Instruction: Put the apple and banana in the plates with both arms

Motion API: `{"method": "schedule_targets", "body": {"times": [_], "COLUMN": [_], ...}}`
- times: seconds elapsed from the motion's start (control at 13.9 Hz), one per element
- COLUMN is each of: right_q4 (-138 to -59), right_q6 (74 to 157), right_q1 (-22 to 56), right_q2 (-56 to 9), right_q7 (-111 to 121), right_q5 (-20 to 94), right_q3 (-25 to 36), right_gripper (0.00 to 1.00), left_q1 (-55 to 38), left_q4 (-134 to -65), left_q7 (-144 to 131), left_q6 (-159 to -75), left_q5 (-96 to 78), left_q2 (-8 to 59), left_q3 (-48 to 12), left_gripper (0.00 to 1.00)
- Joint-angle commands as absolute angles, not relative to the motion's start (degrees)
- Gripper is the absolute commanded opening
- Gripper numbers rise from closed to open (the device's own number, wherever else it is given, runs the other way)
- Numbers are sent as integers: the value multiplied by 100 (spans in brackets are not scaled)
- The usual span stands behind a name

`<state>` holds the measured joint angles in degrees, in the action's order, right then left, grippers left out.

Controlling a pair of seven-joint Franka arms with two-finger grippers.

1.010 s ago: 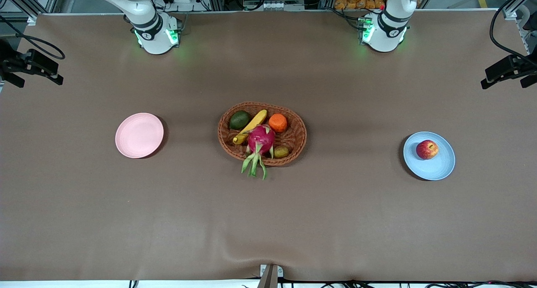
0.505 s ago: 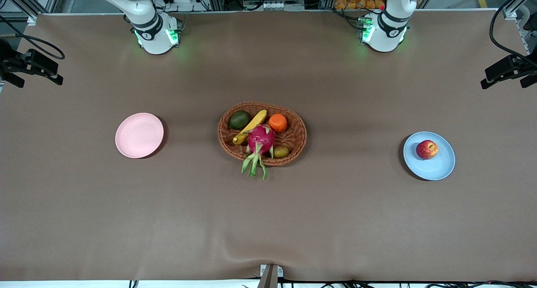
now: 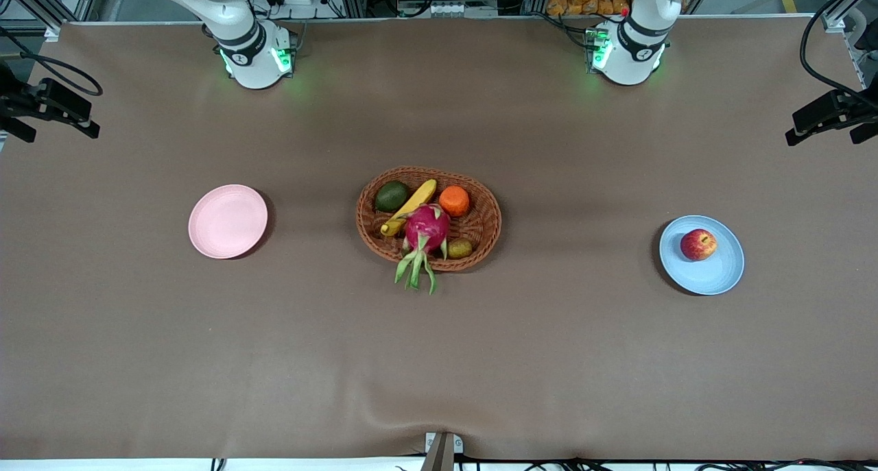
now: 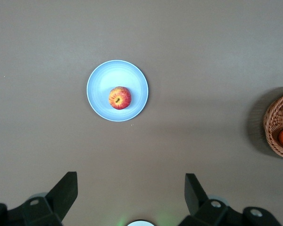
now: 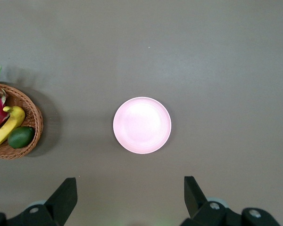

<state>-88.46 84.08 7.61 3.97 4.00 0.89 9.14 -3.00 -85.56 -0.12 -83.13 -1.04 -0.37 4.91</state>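
I take the wicker basket (image 3: 429, 219) as my landmark at the middle of the counter (image 3: 439, 361). The apple (image 3: 698, 245) already sits on the blue plate (image 3: 717, 272), toward the left arm's end from the basket, so I judge that half done. The banana (image 3: 410, 206) lies in the basket, wedged between avocado (image 3: 392, 196) and dragon fruit (image 3: 426, 230); the pink plate (image 3: 228, 221) waits bare toward the right arm's end. The left hand (image 4: 129, 193) hangs high over the blue plate, fingers spread, grasping nothing. The right hand (image 5: 129, 195) hangs likewise over the pink plate. A brown cloth covers the counter, rumpled slightly at its near edge.
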Motion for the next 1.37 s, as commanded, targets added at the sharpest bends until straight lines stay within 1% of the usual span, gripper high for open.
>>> {"method": "schedule_targets", "body": {"times": [0.0, 0.36, 0.58, 0.79, 0.94, 1.15, 1.3], "right_q4": [-8885, -9105, -9062, -9000, -9000, -9009, -9009], "right_q6": [8411, 8429, 8517, 8455, 8298, 8253, 8332], "right_q1": [729, 817, 949, 608, 571, 694, 1114], "right_q2": [475, 404, 387, 431, 439, 387, 230], "right_q7": [413, 413, 413, 491, 492, 475, 405], "right_q5": [97, 97, 88, 70, 70, 96, 141], "right_q3": [914, 897, 896, 949, 932, 888, 879], "right_gripper": [100, 100, 100, 100, 100, 100, 100], "left_q1": [-325, -325, -343, -325, -299, -308, -308], "left_q4": [-8499, -8490, -8490, -8499, -8508, -8508, -8516], "left_q7": [44, 18, 0, 27, 70, 70, 87], "left_q6": [-8288, -8288, -8288, -8288, -8288, -8288, -8288], "left_q5": [9, 0, 0, -9, -18, -18, -17], "left_q2": [18, 26, 26, 26, 35, 35, 35], "left_q3": [492, 492, 492, 492, 492, 492, 492], "left_gripper": [100, 100, 100, 100, 100, 100, 100]}}
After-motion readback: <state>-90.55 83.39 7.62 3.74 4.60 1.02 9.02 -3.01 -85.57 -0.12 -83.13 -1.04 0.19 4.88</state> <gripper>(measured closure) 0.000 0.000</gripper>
